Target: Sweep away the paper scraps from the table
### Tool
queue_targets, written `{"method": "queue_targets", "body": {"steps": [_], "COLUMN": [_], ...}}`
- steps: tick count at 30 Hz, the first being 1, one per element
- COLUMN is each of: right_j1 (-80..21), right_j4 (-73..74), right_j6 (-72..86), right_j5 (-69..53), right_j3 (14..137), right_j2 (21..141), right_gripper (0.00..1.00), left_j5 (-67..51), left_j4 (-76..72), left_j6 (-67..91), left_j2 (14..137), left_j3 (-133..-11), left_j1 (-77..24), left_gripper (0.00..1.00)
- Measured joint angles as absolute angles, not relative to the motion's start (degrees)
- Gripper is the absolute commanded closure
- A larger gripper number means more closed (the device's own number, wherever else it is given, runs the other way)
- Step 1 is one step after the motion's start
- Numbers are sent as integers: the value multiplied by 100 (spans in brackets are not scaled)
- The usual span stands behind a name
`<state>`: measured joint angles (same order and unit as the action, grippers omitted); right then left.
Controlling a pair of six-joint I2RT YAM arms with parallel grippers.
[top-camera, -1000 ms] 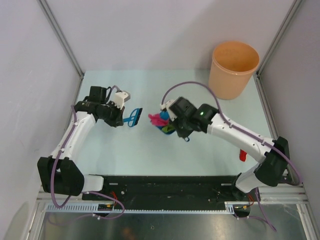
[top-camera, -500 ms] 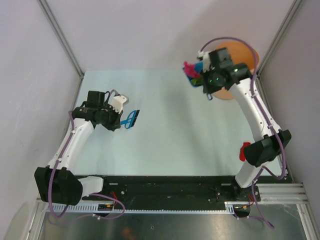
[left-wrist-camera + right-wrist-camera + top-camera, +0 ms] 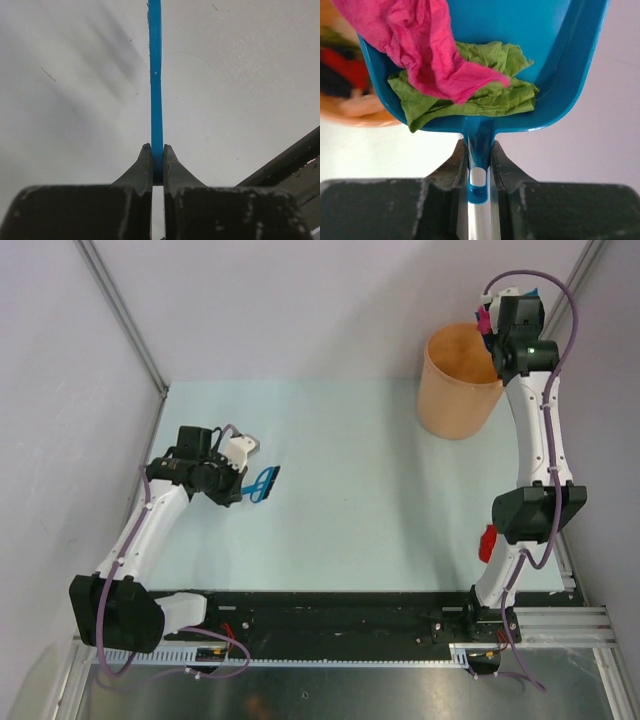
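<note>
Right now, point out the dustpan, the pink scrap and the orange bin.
dustpan point(image 3: 557, 55): right wrist view, bare inner wall.
pink scrap point(image 3: 420, 45): right wrist view, middle of the wad.
orange bin point(image 3: 452, 405): top external view, outer side wall.

One orange bucket point(image 3: 455, 390) on one pale mint surface point(image 3: 340, 510). Two end effectors: the left end effector point(image 3: 157, 160), well left of the bucket, and the right end effector point(image 3: 479, 155), above the bucket's right rim. One blue brush point(image 3: 264, 482). One blue dustpan point(image 3: 530, 40). Two paper scraps point(image 3: 470, 82) above the bucket: one magenta-pink scrap point(image 3: 420, 45), one green scrap point(image 3: 495, 97). More scraps inside the bucket are too blurred to count.
</note>
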<state>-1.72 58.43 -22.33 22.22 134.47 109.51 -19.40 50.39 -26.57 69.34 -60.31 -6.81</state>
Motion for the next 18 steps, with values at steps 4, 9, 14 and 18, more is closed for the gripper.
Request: {"method": "queue_targets", "body": {"steps": [4,9,14,18], "right_j1": [-128,-143,-174,-176], "right_j4": [4289,1914,-552,-2137], "right_j6": [-3682,-5935,-8200,-9719], "right_j5": [3190,3822,3940,3640], "right_j3": [12440,11150,9717,8748], "right_j2": [10908,10890,10809,10709], "right_gripper": [100,100,100,100], "left_j5": [-1942,-1944,-1944,-1946], "left_j4": [5033,5030,5030,5030], "left_j6": [-2681,-2703,-2703,-2705], "left_j2": [6934,6934,6938,6943], "left_j3": [-6014,-5979,-5979,-5979], "left_j1": [-718,-731,-740,-740], "left_gripper": [100,100,100,100]}}
